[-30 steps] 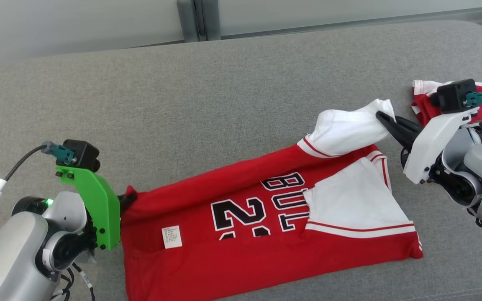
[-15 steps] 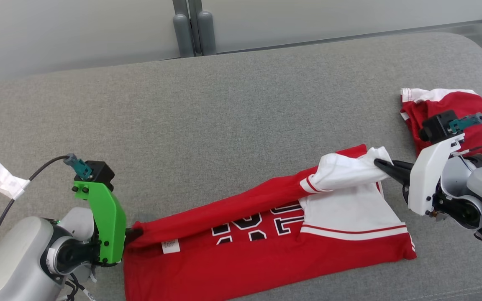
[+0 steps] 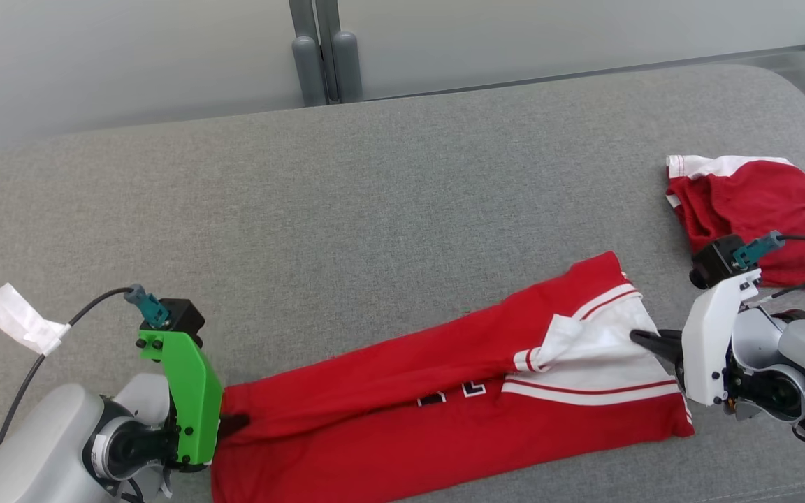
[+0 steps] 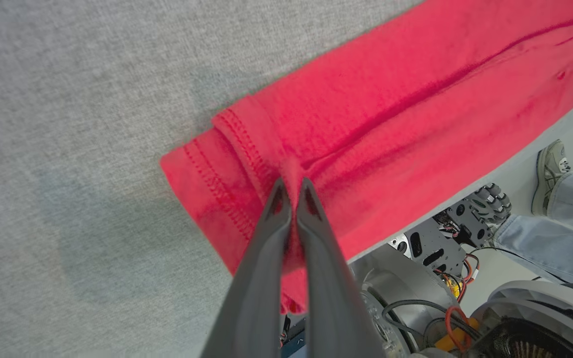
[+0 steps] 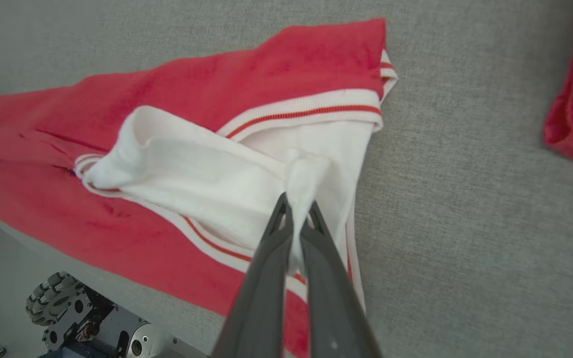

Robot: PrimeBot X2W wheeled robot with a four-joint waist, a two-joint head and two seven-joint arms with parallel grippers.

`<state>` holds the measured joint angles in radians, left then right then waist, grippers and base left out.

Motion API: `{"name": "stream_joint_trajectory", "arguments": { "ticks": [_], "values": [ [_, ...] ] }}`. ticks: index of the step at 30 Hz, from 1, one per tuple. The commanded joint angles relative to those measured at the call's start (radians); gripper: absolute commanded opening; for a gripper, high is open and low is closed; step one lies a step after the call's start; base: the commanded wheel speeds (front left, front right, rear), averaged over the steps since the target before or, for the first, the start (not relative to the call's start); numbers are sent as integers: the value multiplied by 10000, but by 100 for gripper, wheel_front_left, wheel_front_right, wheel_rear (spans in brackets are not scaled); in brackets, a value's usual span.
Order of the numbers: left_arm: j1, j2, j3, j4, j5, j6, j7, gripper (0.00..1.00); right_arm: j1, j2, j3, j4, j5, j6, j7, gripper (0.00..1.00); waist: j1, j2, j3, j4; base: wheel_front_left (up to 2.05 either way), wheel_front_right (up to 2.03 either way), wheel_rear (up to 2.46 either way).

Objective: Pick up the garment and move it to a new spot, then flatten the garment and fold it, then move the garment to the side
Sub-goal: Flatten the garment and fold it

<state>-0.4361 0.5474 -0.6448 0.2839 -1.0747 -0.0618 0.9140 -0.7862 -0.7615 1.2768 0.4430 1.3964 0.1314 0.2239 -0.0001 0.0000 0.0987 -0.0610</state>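
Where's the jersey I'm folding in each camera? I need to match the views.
Head view: jersey stretches across the lower middle, between left gripper and right gripper.
Left wrist view: red hem at centre, cloth running to the upper right.
Right wrist view: white sleeve at centre, red body to the left.
Shared landmark: grey cushion under it.

**Fold Hides the Lettering**

In the head view, the folded-over upper layer of the garment [image 3: 388,426] hides nearly all of its black lettering [image 3: 432,399], and the scraps left are unreadable. The garment's near edge is cut off at 6 o'clock. The green mount [image 3: 193,398] covers most of the left gripper [image 3: 235,424], and the white mount [image 3: 710,349] most of the right gripper [image 3: 636,337]. In the left wrist view a person's leg [image 4: 555,238] runs off at 3 o'clock.
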Motion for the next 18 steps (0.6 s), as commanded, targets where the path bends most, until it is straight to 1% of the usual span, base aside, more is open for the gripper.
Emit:
{"name": "stream_joint_trajectory", "arguments": {
  "ticks": [1,2,5,10,13,15,18],
  "values": [
    [155,22,-1,40,-141,-51,38,76,163,27,16,74,16,-14,65,72,1,0,-68,22,0,0,0],
    [195,15,-20,67,-177,-60,88,100,228,31,18,142,46,-16,157,100,1,0,-115,37,0,0,0],
    [275,102,-49,85,-196,-79,168,100,340,-9,28,217,66,-14,292,100,1,0,-258,67,0,0,0],
    [417,244,137,-42,-236,7,-88,100,528,-184,29,179,122,-14,249,100,1,0,-581,111,0,0,0],
    [520,405,286,-284,-35,32,-505,100,630,-296,-130,45,265,-14,-166,100,1,0,-770,147,0,0,0],
    [623,475,465,-525,23,50,-940,100,748,-389,-298,-76,375,-14,-636,100,1,0,-889,186,0,0,0],
    [755,662,883,-1059,325,177,-1922,100,910,-511,-702,-298,415,-14,-1768,100,1,0,-996,247,0,0,0]
  ]
}}
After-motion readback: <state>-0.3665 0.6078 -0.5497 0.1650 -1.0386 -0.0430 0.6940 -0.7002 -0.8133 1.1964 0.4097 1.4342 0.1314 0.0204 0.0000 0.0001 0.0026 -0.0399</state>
